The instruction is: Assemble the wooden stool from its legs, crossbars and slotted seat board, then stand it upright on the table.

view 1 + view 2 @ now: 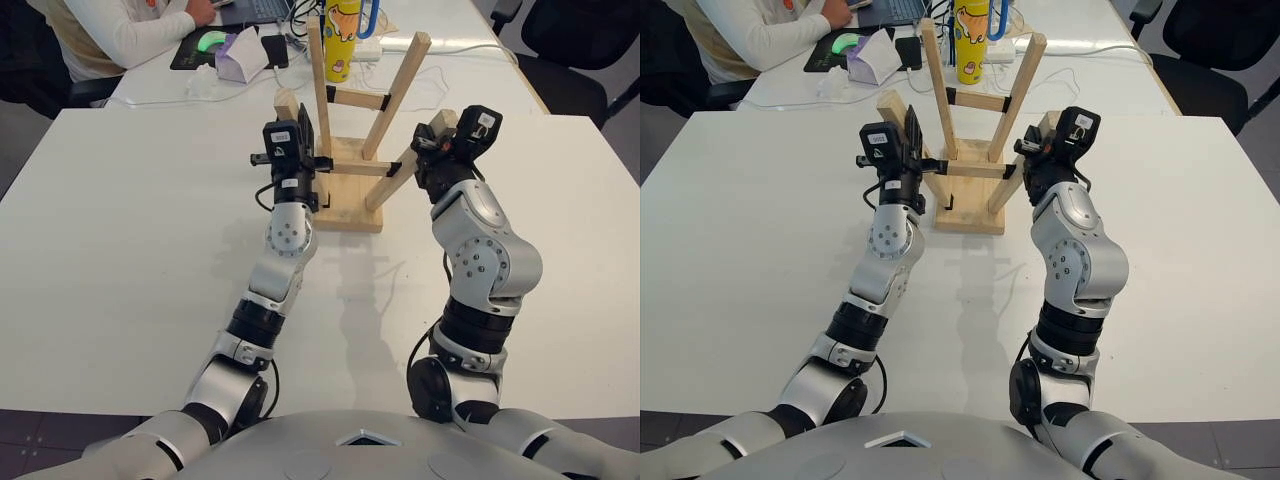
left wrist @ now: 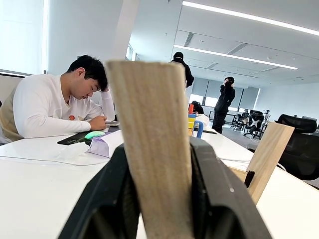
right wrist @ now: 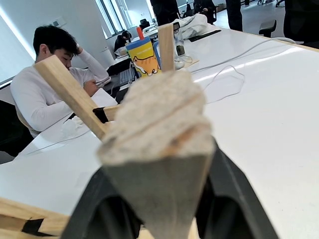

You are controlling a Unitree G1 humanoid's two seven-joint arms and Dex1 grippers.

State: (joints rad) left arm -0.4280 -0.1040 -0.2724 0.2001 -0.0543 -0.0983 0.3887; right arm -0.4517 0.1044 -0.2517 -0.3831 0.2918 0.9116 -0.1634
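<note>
The stool (image 1: 345, 190) stood upside down in the upper middle of the frame, on the far part of the white table (image 1: 130, 230). Its seat board (image 1: 350, 212) lay flat on the tabletop and its four legs pointed up and splayed outward. The two far legs (image 1: 318, 70) reached highest, nearly to the top edge, and were joined by a short crossbar (image 1: 357, 98). A lower crossbar (image 1: 362, 168) ran between the two near legs. The left gripper (image 1: 300, 150), just left of centre, was closed on the near left leg (image 1: 287, 102). In the left wrist view its black fingers (image 2: 107, 199) pressed against both sides of that pale wooden post. The right gripper (image 1: 440, 145), just right of centre, was clamped on the upper part of the near right leg (image 1: 388, 188), which slanted down and leftward to the seat board. In the right wrist view its fingers (image 3: 227, 199) squeezed the leg just below its rough cut end. Both arms came up from the bottom of the frame and met the stool from either side. Behind the stool, along the top edge, a second white table (image 1: 480, 30) carried a yellow cup (image 1: 343, 40) with a blue handle, a pale purple pouch (image 1: 243, 55) to its left and a white cable (image 1: 440, 45) to its right. A black chair (image 1: 580, 40) stood in the upper right corner.
</note>
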